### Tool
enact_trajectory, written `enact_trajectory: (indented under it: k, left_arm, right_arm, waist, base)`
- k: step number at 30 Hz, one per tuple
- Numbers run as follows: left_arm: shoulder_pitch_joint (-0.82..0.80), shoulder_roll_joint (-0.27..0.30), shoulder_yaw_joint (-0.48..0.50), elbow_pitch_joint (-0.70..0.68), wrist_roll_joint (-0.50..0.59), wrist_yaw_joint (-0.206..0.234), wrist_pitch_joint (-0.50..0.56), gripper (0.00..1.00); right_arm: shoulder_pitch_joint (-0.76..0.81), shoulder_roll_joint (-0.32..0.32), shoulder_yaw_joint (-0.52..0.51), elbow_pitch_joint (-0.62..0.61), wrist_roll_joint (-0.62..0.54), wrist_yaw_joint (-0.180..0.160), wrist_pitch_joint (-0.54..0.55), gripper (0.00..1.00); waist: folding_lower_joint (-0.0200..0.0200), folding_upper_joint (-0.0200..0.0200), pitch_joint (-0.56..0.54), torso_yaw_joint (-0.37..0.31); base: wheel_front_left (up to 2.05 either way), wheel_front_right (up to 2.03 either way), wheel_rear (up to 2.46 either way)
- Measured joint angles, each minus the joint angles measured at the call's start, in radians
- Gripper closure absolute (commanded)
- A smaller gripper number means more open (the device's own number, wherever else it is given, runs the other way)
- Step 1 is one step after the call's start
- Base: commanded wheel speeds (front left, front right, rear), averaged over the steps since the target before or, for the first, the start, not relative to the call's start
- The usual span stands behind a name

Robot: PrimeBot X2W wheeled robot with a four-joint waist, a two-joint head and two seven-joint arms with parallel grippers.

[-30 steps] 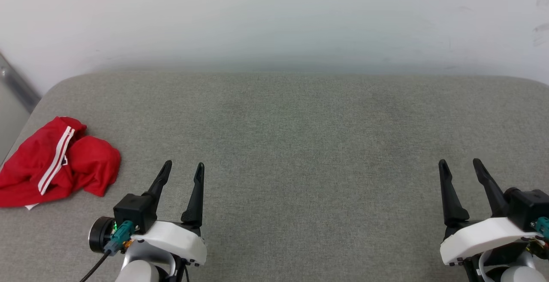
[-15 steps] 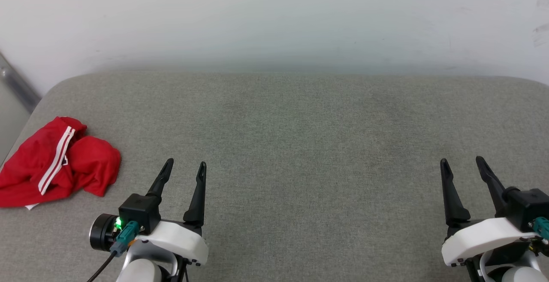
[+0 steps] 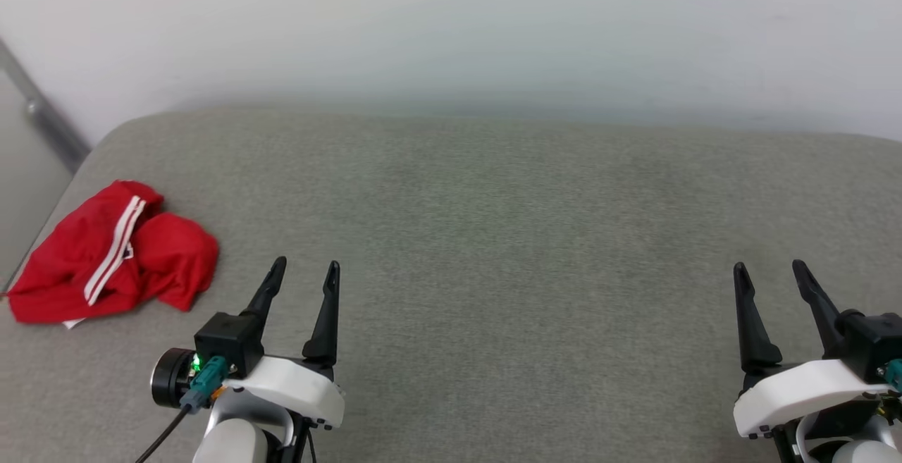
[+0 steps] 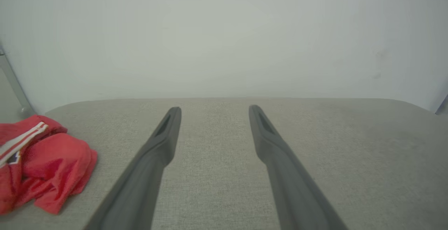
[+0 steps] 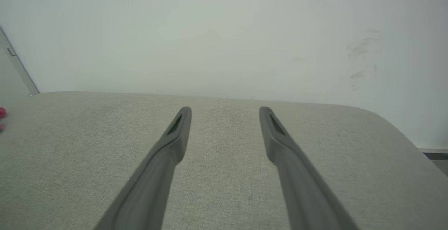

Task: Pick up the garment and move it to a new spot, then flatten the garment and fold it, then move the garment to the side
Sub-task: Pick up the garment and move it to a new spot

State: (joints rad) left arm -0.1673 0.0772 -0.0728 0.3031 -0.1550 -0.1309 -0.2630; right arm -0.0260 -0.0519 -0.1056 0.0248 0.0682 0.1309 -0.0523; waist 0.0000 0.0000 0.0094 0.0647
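One broad padded surface [image 3: 493,237], upholstered in grey-green woven cloth with rounded far corners, spreads beneath and ahead of both grippers. A plain white wall [image 3: 451,19] rises beyond their fingertips. The stretch of cloth ahead of the hands is bare, which in my judgement makes it the natural place to spread and fold.

The garment [image 3: 113,251], a red jersey-style shirt with a white double stripe showing, lies crumpled in a heap on the surface. It sits to the outer side of the left gripper [image 3: 306,263], slightly ahead of its fingertips and close to the surface's edge on that side. It is bunched so tightly that no lettering can be read, and nothing touches it.

The left gripper has its two long dark fingers spread and empty, pointing forward well above the cloth, near the heap but apart from it. The right gripper [image 3: 768,264] is likewise parted and empty, well apart from the shirt on the far side of its partner.

Both hands look poised, and the pickup has not yet begun. Being nearer, the left hand seems the one to reach. It would need to swing outward and dip. A pinch on the top fold may lift one layer while the rest trails.
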Motion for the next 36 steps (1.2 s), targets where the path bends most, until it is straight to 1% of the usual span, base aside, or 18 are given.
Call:
enact_trajectory:
  k: [7, 21, 27, 32, 36]
  left_arm:
    - [-0.009, -0.006, 0.047, -0.01, -0.006, 0.0, 0.0, 0.0]
    - [-0.022, 0.002, 0.16, -0.039, 0.015, 0.006, 0.0, 0.0]
    - [-0.021, -0.001, 0.174, -0.043, 0.018, 0.004, 0.0, 0.0]
    - [-0.021, -0.002, 0.177, -0.043, 0.009, 0.003, 0.0, 0.0]
    - [-0.022, -0.006, 0.182, -0.047, 0.007, 0.002, 0.0, 0.0]
  right_arm:
    - [-0.001, 0.0, 0.01, -0.031, -0.008, 0.0, 0.002, 0.0]
    - [-0.022, 0.001, 0.091, -0.083, -0.017, 0.0, 0.027, 0.0]
    - [-0.028, 0.001, 0.111, -0.103, -0.029, 0.0, 0.037, 0.0]
    - [-0.035, 0.001, 0.118, -0.114, -0.032, 0.0, 0.044, 0.0]
    - [-0.044, 0.001, 0.124, -0.116, -0.038, 0.0, 0.049, 0.0]
  waist:
    - [0.0, 0.0, 0.009, 0.086]
    - [0.0, 0.0, 0.044, 0.328]
    - [0.0, 0.0, 0.058, 0.418]
    - [0.0, 0.0, 0.067, 0.466]
    - [0.0, 0.0, 0.079, 0.473]
  base:
    - [0.0, 0.0, 0.0]
    - [0.0, 0.0, 0.0]
    - [0.0, 0.0, 0.0]
    - [0.0, 0.0, 0.0]
    - [0.0, 0.0, 0.0]
